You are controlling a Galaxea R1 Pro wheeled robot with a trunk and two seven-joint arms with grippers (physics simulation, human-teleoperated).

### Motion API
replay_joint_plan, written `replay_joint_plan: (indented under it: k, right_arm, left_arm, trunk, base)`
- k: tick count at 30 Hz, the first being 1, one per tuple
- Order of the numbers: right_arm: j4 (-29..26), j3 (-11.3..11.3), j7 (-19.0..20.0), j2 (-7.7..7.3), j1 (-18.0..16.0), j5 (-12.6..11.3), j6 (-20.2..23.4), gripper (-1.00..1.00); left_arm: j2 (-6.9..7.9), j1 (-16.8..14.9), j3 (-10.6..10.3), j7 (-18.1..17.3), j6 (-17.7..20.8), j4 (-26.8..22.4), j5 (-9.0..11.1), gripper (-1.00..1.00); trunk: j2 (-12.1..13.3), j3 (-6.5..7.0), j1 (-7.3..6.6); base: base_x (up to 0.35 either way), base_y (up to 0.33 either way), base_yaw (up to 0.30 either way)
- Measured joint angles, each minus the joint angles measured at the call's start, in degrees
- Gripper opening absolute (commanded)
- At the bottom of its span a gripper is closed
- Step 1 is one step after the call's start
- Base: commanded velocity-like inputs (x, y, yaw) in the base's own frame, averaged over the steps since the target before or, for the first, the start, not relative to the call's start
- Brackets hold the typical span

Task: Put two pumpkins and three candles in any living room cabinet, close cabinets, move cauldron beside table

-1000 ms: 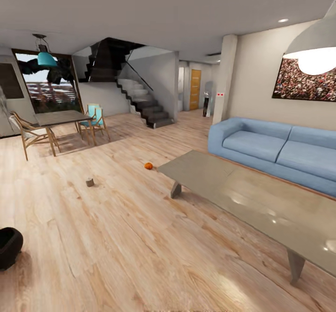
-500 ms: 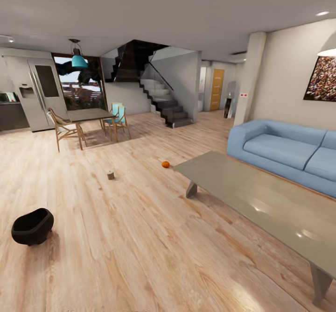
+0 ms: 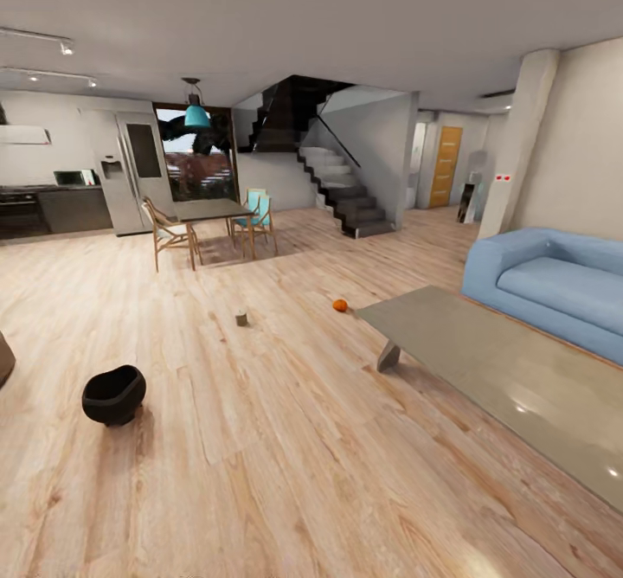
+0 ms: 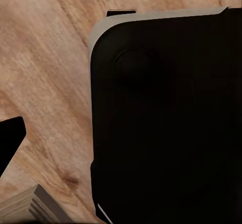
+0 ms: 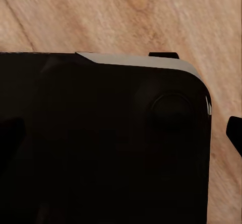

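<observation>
A small orange pumpkin (image 3: 340, 305) lies on the wooden floor just off the far corner of the low grey table (image 3: 484, 362). A short grey-brown candle (image 3: 241, 319) stands on the floor to the left of the pumpkin. The black cauldron (image 3: 113, 394) sits on the floor at the near left, well apart from the table. The cabinet is out of view. In each wrist view a big black body with a pale rim hangs over the floor. One dark fingertip (image 4: 10, 143) pokes in at the edge of the left wrist view, and another fingertip (image 5: 236, 133) in the right wrist view.
A blue sofa (image 3: 554, 288) stands behind the table at the right. Farther back are a dining table with wooden chairs (image 3: 212, 223), a fridge (image 3: 134, 171) and a staircase (image 3: 346, 189). A brown edge (image 3: 3, 357) shows at the left border. Open floor lies between me and the cauldron.
The camera has swung left, so the whole picture slid to the right. The cauldron and the kitchen have come further into view. The pumpkin, candle and table lie where they were.
</observation>
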Motion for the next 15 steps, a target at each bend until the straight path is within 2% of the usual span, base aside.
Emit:
replay_joint_plan:
  k: [6,15]
  right_arm:
    - [0.0,0.0,0.0,0.03,0.0,0.0,0.0,1.0]
    - [0.0,0.0,0.0,0.03,0.0,0.0,0.0,1.0]
  left_arm:
    - [0.0,0.0,0.0,0.0,0.0,0.0,0.0,1.0]
    - [0.0,0.0,0.0,0.0,0.0,0.0,0.0,1.0]
  trunk:
    - [0.0,0.0,-0.01]
    - [0.0,0.0,-0.02]
  base:
    - [0.078,-0.1,0.286]
    - [0.196,-0.19,0.286]
